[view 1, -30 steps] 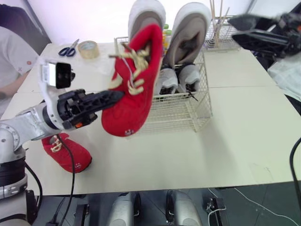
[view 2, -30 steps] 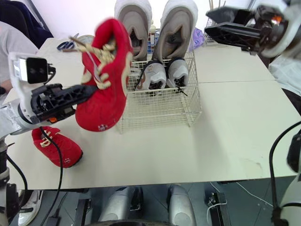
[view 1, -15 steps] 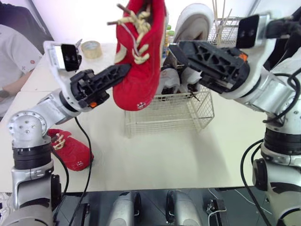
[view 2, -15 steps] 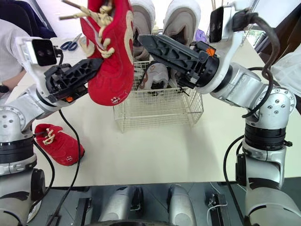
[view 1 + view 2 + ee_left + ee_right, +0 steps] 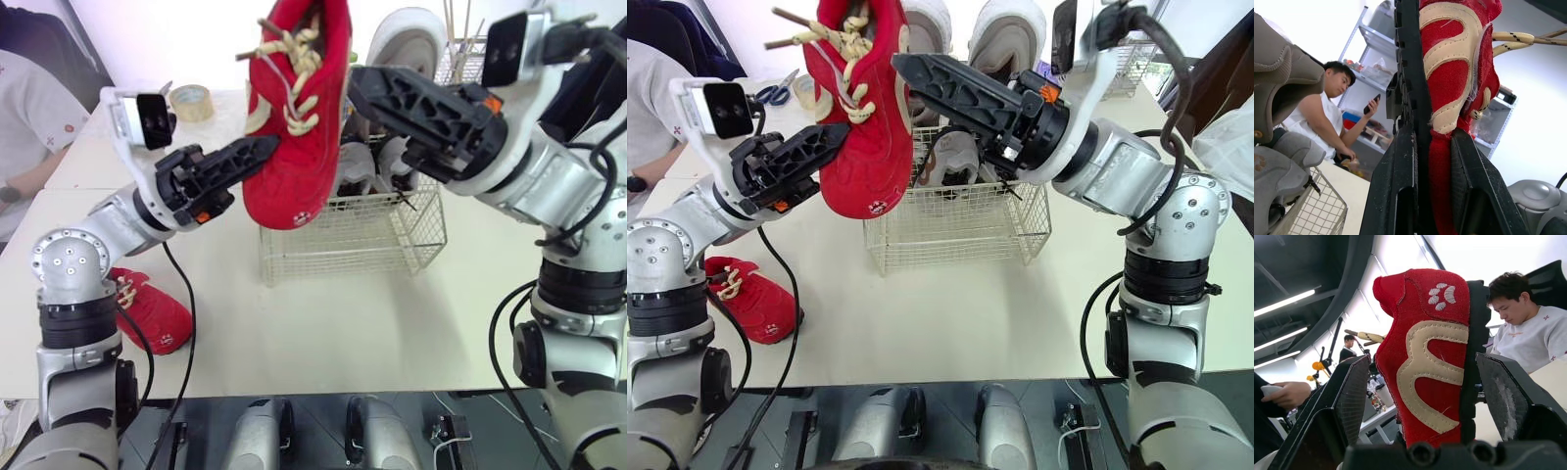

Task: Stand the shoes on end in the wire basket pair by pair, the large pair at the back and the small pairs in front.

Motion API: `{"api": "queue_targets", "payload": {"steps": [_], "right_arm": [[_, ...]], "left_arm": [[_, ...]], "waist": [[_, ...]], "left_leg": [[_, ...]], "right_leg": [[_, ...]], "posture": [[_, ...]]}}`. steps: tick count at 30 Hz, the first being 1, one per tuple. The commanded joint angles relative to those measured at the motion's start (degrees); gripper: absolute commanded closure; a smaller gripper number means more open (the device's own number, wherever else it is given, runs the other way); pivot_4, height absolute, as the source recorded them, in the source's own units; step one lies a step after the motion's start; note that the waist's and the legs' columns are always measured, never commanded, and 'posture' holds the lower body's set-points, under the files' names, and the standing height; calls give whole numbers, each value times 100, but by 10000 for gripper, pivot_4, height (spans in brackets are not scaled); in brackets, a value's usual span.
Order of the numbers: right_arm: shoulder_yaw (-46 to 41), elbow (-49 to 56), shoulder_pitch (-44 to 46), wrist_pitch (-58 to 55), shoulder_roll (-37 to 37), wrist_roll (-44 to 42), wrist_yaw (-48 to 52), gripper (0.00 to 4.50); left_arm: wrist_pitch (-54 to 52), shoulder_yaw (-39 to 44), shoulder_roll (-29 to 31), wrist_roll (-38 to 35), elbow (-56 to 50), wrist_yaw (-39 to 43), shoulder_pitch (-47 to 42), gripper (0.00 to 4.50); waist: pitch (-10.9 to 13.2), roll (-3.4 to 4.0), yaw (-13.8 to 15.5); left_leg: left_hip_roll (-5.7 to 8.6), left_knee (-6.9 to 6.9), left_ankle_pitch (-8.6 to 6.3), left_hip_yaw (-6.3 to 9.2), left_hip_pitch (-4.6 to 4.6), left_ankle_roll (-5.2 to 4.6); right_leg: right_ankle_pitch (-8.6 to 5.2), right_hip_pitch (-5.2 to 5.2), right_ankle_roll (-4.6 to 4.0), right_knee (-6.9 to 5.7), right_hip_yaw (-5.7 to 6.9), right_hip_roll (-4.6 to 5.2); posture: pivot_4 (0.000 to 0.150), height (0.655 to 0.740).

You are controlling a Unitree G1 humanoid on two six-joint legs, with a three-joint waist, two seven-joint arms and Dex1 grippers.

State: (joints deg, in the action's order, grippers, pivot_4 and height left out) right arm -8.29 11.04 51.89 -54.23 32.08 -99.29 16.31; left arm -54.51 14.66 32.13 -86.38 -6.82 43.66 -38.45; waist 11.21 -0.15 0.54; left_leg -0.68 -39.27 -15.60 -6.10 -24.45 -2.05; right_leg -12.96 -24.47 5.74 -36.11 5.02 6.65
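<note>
The left gripper is clamped on the red shoe, holding it aloft with its long axis near upright over the wire basket's front left corner. The right gripper, fingers apart, flanks the shoe from the right, apparently without contact. The second red shoe lies near the table's left edge.

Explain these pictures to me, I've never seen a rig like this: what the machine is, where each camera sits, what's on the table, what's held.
This is a two-armed humanoid robot. Two pictures come from cameras in its head, looking down over the arms; two from wrist cameras looking along the fingers. The left gripper is clamped on a red shoe, held up; the open right gripper straddles it. On the table: a wire basket with grey shoes, another red shoe, a tape roll.
</note>
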Motion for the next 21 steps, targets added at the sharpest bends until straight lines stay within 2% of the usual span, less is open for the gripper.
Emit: {"api": "queue_targets", "payload": {"steps": [1, 21], "right_arm": [[174, 109, 156, -49, -104, 294, 59, 8196], [-77, -299, 209, -183, -6, 1125, 519, 8196]], "left_arm": [[-75, -71, -53, -79, -305, 101, -225, 40186], [-26, 59, -60, -188, -613, 34, -109, 40186]], "waist": [[0, 0, -1], [0, 0, -4]], "left_leg": [[0, 0, 0, 0, 0, 0], [0, 0, 0, 1, 0, 0]], "right_leg": [[0, 0, 0, 0, 0, 0], [0, 0, 0, 0, 0, 0]], "posture": [[1500, 7400], [1500, 7400]]}}
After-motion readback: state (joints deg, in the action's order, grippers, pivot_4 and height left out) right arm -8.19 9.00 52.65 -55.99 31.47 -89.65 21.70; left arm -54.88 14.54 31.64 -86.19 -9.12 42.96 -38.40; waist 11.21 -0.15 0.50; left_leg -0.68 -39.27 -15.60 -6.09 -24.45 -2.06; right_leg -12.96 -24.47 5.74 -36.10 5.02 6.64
